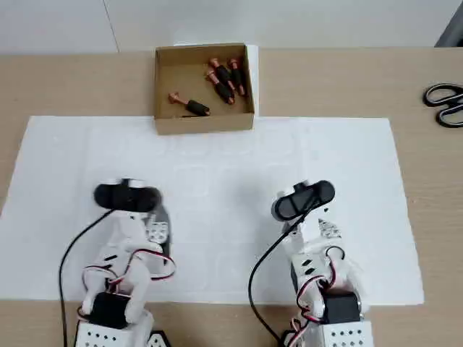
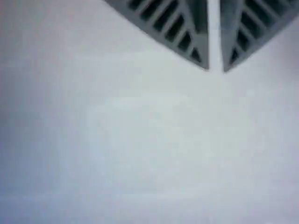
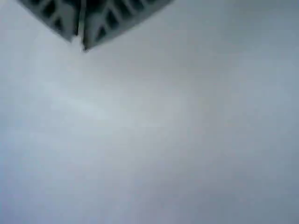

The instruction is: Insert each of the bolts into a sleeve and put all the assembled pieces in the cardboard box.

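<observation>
Overhead view of a light wooden worktop [image 1: 72, 79] mostly covered by a wide white paper sheet [image 1: 217, 181]. At the sheet's far edge sits an open brown cardboard box [image 1: 204, 123], and inside it lie what look like four copper-headed bolts seated in black sleeves: a cluster of three [image 1: 224, 79] toward the far right corner and one more [image 1: 189, 105] lying apart near the front wall. No loose bolt or sleeve lies on the sheet, so the task looks finished, which would explain why both arms sit folded low at the near edge, well apart from the box. The left gripper [image 2: 215, 68] hangs just above bare white paper with its grey ribbed fingers brought together, a thin slit between them and nothing held. The right gripper [image 3: 80, 44] is likewise closed and empty over the paper. A pair of black-handled scissors [image 1: 445, 105] rests on the wood at the far right, off the sheet. Beyond the worktop's far edge is a plain pale surface.
</observation>
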